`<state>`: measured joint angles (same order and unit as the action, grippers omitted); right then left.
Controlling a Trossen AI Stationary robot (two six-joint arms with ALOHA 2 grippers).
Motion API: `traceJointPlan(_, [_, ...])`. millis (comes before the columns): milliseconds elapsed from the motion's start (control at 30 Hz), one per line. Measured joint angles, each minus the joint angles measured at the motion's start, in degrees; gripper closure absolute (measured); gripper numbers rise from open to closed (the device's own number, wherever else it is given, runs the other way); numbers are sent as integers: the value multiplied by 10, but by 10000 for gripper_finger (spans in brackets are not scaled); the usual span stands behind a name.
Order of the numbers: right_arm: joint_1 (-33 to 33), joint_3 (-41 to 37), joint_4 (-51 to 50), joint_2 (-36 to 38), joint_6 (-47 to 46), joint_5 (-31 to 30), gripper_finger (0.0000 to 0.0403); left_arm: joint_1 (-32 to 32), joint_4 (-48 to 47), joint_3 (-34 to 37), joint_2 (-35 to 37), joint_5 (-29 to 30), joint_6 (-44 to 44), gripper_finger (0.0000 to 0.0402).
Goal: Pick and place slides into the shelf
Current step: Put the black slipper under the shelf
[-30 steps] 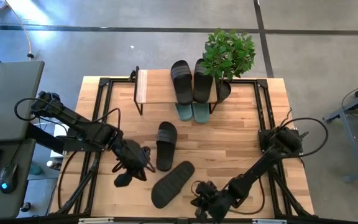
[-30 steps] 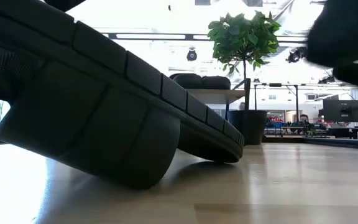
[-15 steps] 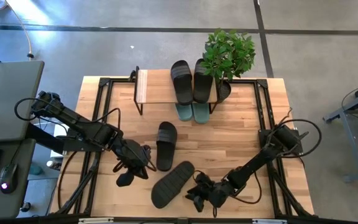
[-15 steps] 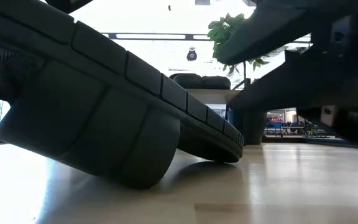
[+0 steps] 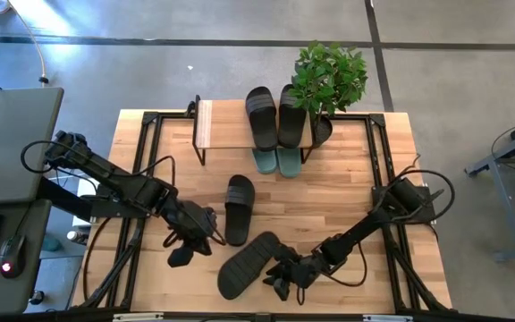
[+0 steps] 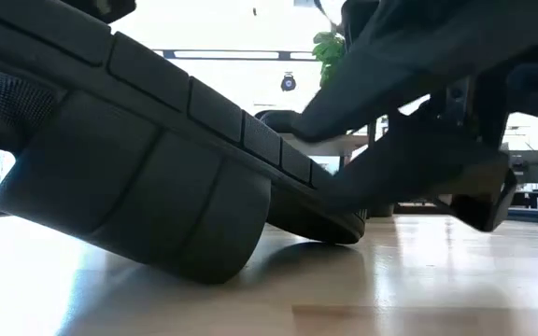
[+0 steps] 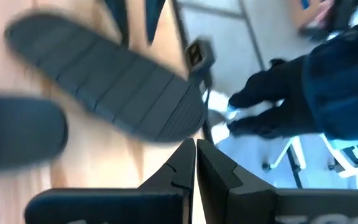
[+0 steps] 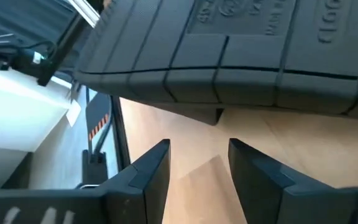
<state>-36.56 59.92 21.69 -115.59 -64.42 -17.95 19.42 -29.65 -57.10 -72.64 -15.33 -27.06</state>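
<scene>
A black slide [image 5: 249,264] lies overturned near the table's front, sole up, resting on its strap [image 6: 190,252] and one end [image 6: 344,229]. My right gripper [image 5: 277,284] stands open just to its right, fingers [image 8: 157,162] pointing at the sole's edge [image 8: 229,56] with a gap between. Another black slide [image 5: 239,208] lies sole down mid-table. Two black slides [image 5: 275,114] sit on the shelf [image 5: 222,134], with green slides [image 5: 275,162] under it. My left gripper [image 5: 177,258] hovers shut to the left of the overturned slide [image 7: 104,81].
A potted plant [image 5: 329,80] stands at the shelf's right end. Black frame rails [image 5: 141,179] run along the table's left and right sides. Bare wood [image 5: 329,201] lies between the shelf and the near slides.
My right gripper has moved toward the table's left and slightly away from the near edge, up to the overturned slide, and has opened. The slide has stayed in place.
</scene>
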Motion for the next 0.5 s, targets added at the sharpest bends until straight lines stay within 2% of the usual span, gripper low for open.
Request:
traceJointPlan(133, [-6, 0, 9, 0, 14, 2, 249, 28, -67, 1, -3, 19, -22, 396])
traceJointPlan(233, [-12, 0, 19, 0, 4, 10, 249, 64, -65, 8, -12, 33, -55, 396])
traceJointPlan(300, [-15, 0, 9, 0, -10, 37, 249, 89, -40, 9, -23, 36, -101, 396])
traceJointPlan(400, [-17, 0, 15, 0, -31, 78, 249, 104, -30, 9, -39, 46, -229, 396])
traceJointPlan(500, [-23, 0, 32, 0, -35, 85, 249, 101, -28, 9, -58, 68, -287, 396])
